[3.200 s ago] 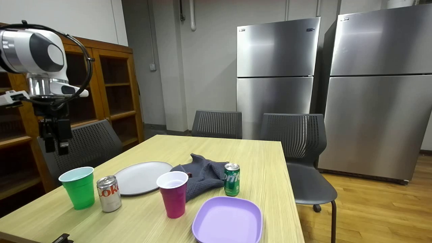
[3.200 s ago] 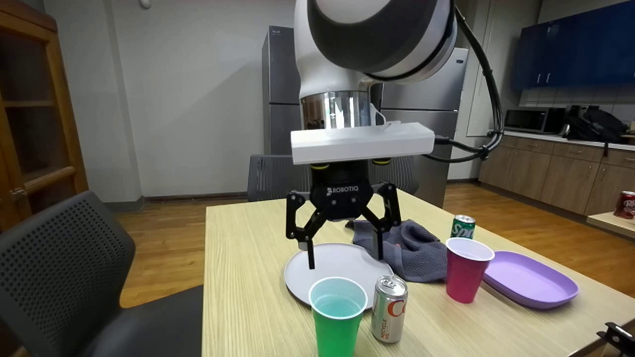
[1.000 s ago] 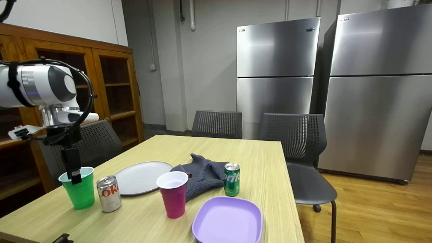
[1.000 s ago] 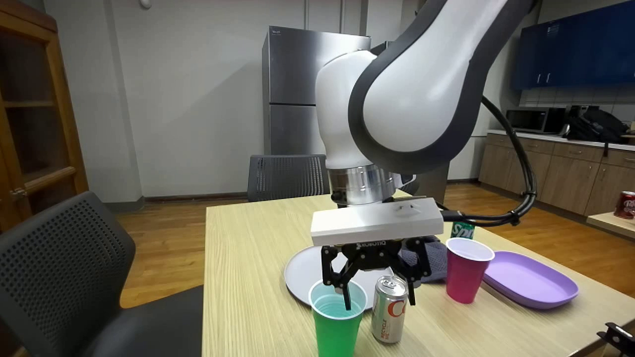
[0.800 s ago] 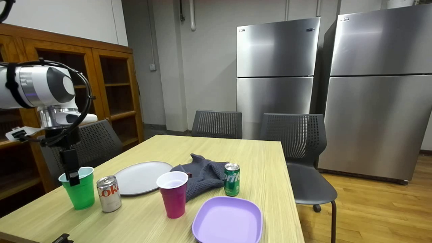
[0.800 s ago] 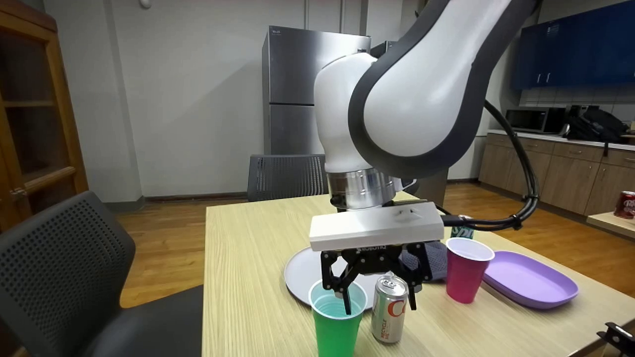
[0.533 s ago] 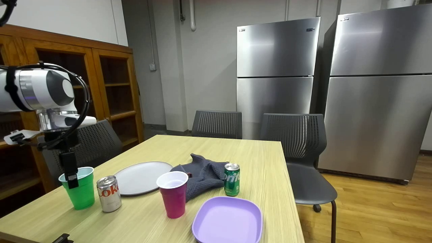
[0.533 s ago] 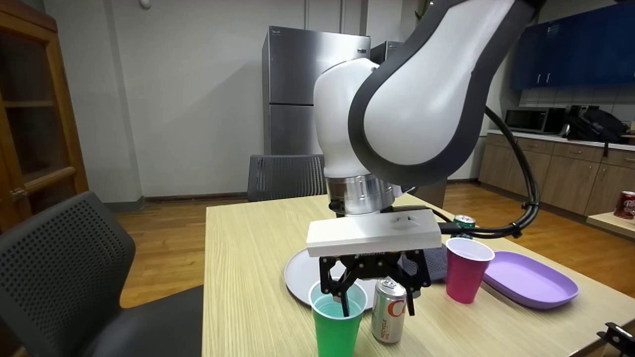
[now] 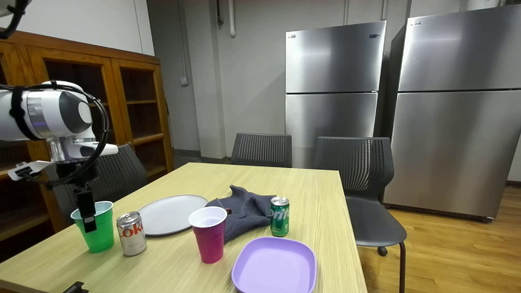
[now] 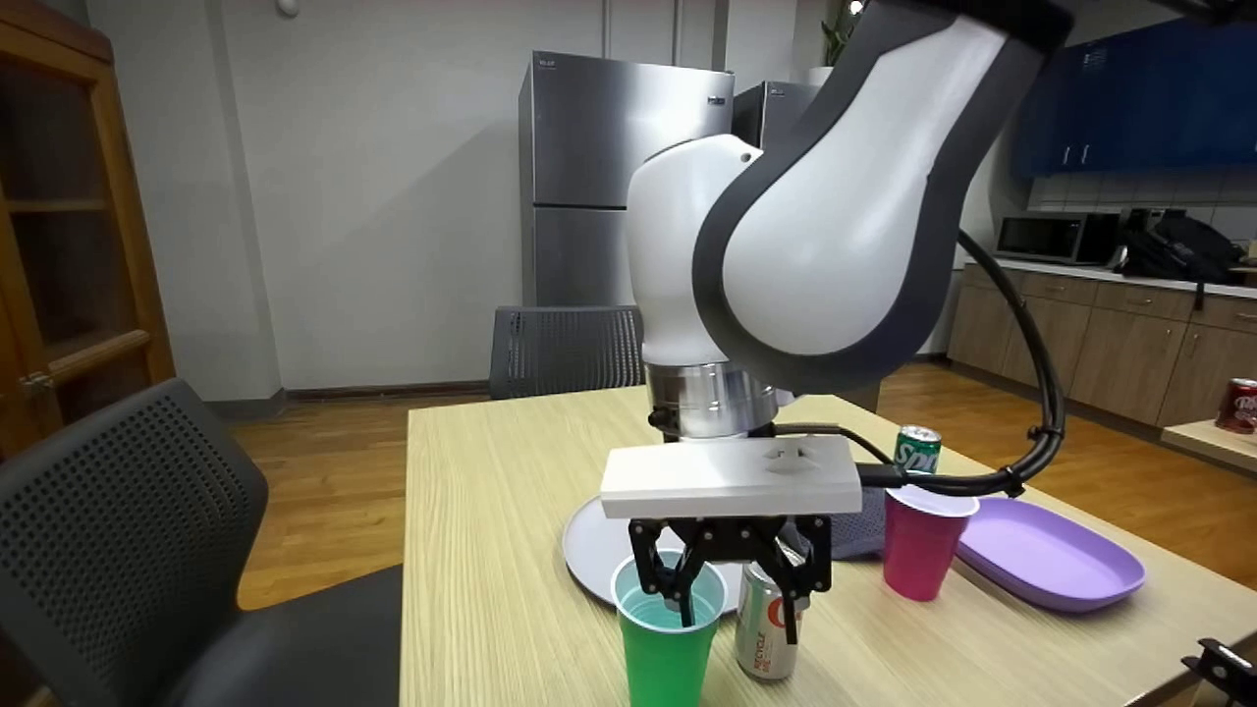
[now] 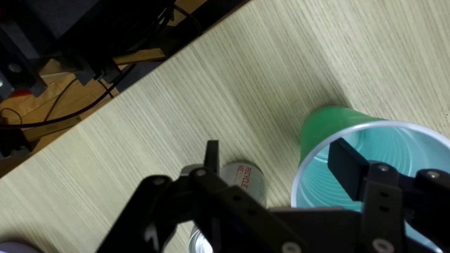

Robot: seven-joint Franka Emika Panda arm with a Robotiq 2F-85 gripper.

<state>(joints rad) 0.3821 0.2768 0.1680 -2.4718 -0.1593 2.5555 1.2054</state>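
My gripper point(image 10: 738, 625) point(image 11: 279, 156) is open, pointing down, its fingers well apart and nothing clamped between them. In the wrist view the right finger point(image 11: 346, 168) lies across the mouth of a green cup point(image 11: 321, 121) point(image 10: 668, 673) point(image 9: 97, 240) with a pale turquoise inside; how deep it reaches I cannot tell. A silver Diet Coke can point(image 11: 244, 177) point(image 10: 758, 653) point(image 9: 132, 238) stands upright beside the cup. The left finger point(image 11: 212, 154) overlaps the can's edge in the wrist view, partly hiding it; contact is unclear. The cup's can-side wall lies between the two fingers.
Behind the can lies a light grey plate point(image 9: 171, 213), then a crumpled dark cloth point(image 9: 248, 207). Farther along stand a magenta cup point(image 9: 209, 240), a green Sprite can point(image 9: 279, 217) and a purple tray point(image 9: 276, 264). Chairs surround the table point(image 9: 260, 175); a black fitting point(image 9: 76, 288) sits at its edge.
From high over the table, my gripper has come down beside the green cup and can. Over the last half second it sinks slightly more and its fingers draw a little closer together.
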